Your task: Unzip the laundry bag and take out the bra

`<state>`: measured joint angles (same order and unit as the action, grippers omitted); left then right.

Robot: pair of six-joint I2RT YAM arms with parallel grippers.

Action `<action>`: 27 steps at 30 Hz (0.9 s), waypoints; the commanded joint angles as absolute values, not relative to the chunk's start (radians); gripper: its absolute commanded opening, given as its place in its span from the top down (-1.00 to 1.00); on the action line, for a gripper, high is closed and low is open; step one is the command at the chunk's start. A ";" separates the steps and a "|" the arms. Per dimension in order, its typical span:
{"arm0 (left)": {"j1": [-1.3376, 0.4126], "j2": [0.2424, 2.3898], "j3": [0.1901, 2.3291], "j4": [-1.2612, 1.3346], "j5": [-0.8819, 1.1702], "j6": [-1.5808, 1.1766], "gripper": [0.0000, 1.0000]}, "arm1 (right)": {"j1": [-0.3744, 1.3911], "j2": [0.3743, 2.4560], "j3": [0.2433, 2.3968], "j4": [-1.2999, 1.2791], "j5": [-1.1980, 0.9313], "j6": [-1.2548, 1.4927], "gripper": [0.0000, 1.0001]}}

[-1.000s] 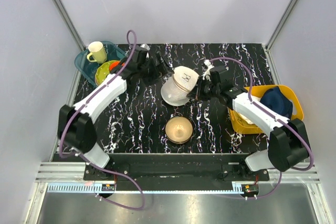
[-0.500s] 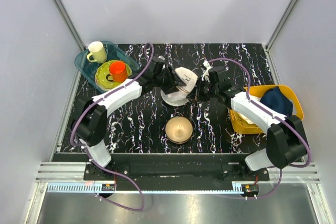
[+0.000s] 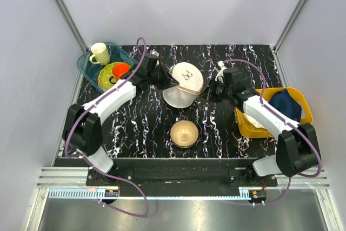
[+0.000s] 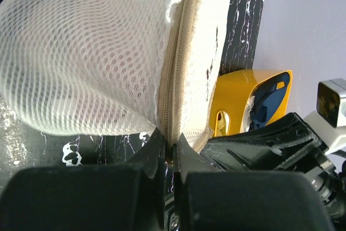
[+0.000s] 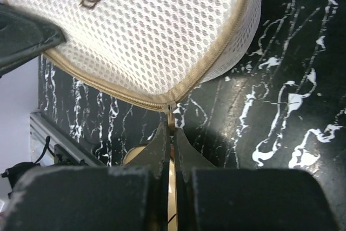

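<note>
The cream mesh laundry bag [image 3: 181, 93] lies tilted mid-table, its round lid with the small bra drawing [image 3: 188, 76] facing up and back. My left gripper [image 3: 168, 82] is at the bag's left side, and in the left wrist view it [image 4: 172, 143] is shut on the zip seam of the laundry bag [image 4: 97, 63]. My right gripper [image 3: 210, 93] is at the bag's right side. In the right wrist view it [image 5: 172, 131] is shut on the zip pull [image 5: 171, 115] hanging from the laundry bag [image 5: 157, 31]. The zip looks closed. The bra is hidden.
A bronze bowl [image 3: 184, 133] sits in front of the bag. A yellow bin [image 3: 307, 109] at the right holds a dark blue cloth [image 3: 285, 104]. A teal tray [image 3: 86, 67] at the back left holds a yellow mug [image 3: 99, 53] and an orange cup [image 3: 121, 70].
My left gripper came in open from the left and shut on the bag's zip seam. The bag shifted and its lid tipped further back. The right gripper kept its hold and drifted slightly right.
</note>
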<state>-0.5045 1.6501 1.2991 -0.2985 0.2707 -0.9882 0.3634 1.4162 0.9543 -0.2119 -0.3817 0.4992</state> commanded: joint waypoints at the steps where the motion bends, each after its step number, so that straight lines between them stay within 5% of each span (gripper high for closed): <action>1: -0.477 1.662 1.394 -0.293 0.216 -0.939 1.00 | 0.417 1.356 0.971 -0.198 -0.391 0.538 1.00; 5: -0.476 1.753 1.508 -0.302 0.235 -0.908 0.94 | 0.491 1.374 1.000 -0.207 -0.382 0.549 1.00; 7: -0.476 1.776 1.549 -0.319 0.253 -0.902 0.45 | 0.502 1.382 1.009 -0.204 -0.385 0.561 1.00; 8: -0.476 1.779 1.554 -0.342 0.259 -0.893 -0.15 | 0.502 1.384 1.009 -0.201 -0.376 0.564 1.00; 12: -0.477 1.697 1.499 -0.368 0.233 -0.873 -0.78 | 0.502 1.384 1.012 -0.204 -0.348 0.561 1.00; 19: -0.543 1.562 1.286 -0.295 0.216 -0.946 -0.80 | 0.502 1.439 1.019 -0.183 -0.360 0.568 1.00; 27: -0.591 1.649 1.287 -0.210 0.267 -1.015 -0.66 | 0.503 1.456 1.029 -0.186 -0.370 0.561 1.00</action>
